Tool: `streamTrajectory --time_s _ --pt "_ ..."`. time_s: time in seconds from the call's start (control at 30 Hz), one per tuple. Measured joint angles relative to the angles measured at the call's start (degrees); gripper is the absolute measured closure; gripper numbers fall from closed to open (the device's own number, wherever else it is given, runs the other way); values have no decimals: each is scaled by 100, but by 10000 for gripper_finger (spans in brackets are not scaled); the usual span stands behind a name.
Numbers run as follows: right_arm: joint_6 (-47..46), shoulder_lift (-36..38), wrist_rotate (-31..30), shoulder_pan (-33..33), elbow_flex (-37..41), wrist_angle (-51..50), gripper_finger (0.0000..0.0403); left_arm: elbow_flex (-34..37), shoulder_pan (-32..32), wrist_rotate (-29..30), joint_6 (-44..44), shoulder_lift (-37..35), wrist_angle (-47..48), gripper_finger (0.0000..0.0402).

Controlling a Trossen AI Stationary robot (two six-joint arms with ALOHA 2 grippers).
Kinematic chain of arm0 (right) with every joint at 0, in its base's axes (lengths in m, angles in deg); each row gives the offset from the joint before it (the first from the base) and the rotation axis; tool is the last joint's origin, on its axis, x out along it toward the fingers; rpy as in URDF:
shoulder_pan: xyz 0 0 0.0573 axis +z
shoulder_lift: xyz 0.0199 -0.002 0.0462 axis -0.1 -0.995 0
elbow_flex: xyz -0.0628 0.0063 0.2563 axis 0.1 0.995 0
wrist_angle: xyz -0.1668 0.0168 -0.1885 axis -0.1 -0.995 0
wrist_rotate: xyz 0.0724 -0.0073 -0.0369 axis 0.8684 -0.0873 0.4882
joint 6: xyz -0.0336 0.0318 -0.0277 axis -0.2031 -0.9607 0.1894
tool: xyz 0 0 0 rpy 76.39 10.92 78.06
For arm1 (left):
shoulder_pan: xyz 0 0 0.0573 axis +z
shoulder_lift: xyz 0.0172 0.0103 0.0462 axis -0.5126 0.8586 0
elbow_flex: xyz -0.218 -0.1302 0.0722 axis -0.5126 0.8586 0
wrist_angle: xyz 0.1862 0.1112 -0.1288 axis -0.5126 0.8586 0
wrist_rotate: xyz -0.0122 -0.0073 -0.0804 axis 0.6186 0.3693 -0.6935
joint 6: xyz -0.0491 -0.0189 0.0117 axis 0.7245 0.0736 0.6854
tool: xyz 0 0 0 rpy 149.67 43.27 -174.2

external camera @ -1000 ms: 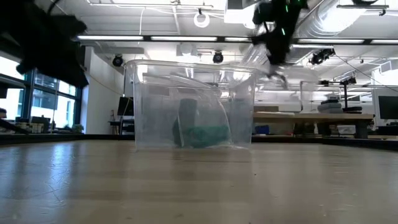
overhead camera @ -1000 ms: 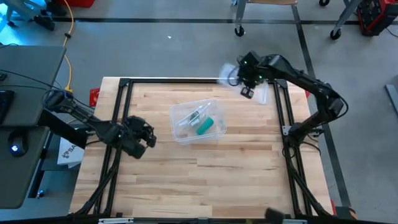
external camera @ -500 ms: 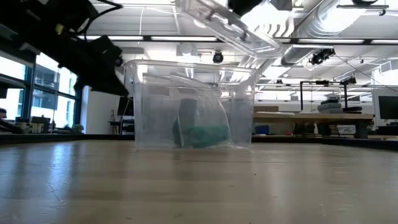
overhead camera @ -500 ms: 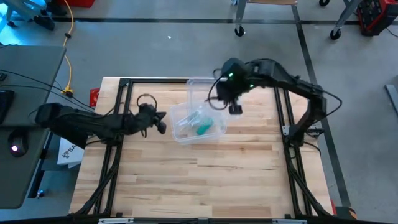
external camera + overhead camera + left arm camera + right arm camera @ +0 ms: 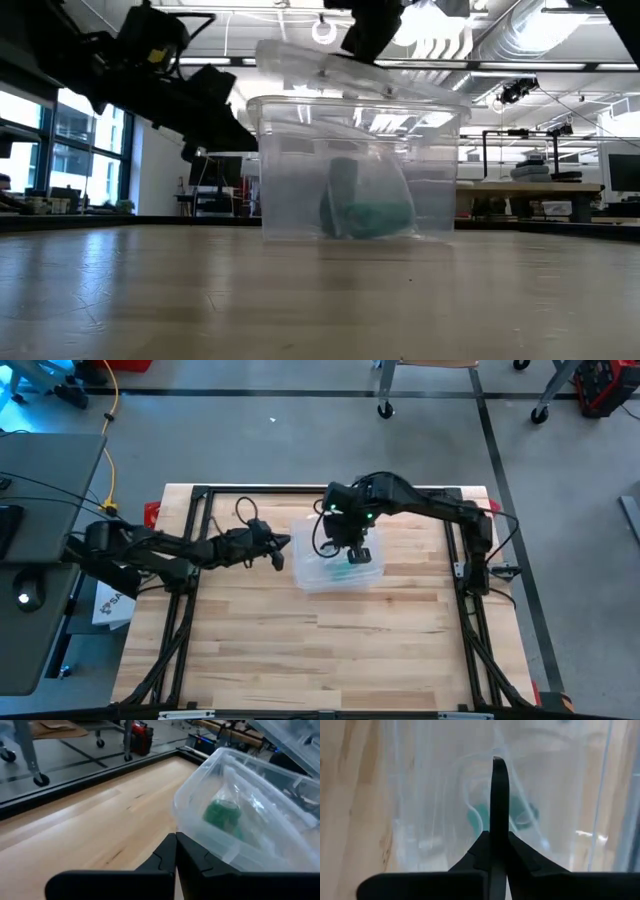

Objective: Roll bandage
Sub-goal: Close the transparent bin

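Note:
A clear plastic container [image 5: 325, 572] stands on the wooden table, with a green bandage roll [image 5: 368, 216] and a clear bag inside. Its clear lid [image 5: 330, 66] lies tilted over the opening, higher on the table's left side. My right gripper [image 5: 357, 550] is above the container, shut on the lid. My left gripper [image 5: 281, 554] is shut, high at the container's left wall [image 5: 200, 837]. The roll also shows in the left wrist view [image 5: 223, 815] and through the lid in the right wrist view [image 5: 479, 816]. My right gripper holds the lid [image 5: 445, 795] between its shut fingers, coming from above and pointing down; the clear plastic hides which part it has. The lid is tilted over the container's rim [image 5: 440, 103]. My left gripper's shut fingertips [image 5: 175, 839] are at the container's left wall; I cannot tell whether they touch.
A black metal frame [image 5: 200, 495] runs along the table's edges. Bare wooden tabletop [image 5: 330, 650] lies on the near side of the container. Beyond the table the low view shows a room with benches and windows.
My right gripper has carried the lid from the table's far right corner toward the left and up over the container. My left gripper has gone toward the right, up to the container's left wall. The container has slid a little toward the table's right edge.

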Motion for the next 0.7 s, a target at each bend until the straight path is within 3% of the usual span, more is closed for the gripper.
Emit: streamTrajectory --time_s 0.27,0.4,0.7 --pt "-21 -252 508 49 -9 -151 387 -565 -45 -131 -329 766 -123 401" --pt "-42 -385 582 -47 -9 -151 386 -682 -119 -175 -432 658 -92 401" --pt "-371 -302 267 -64 1 -553 386 -714 -118 -59 -339 149 1246 401"
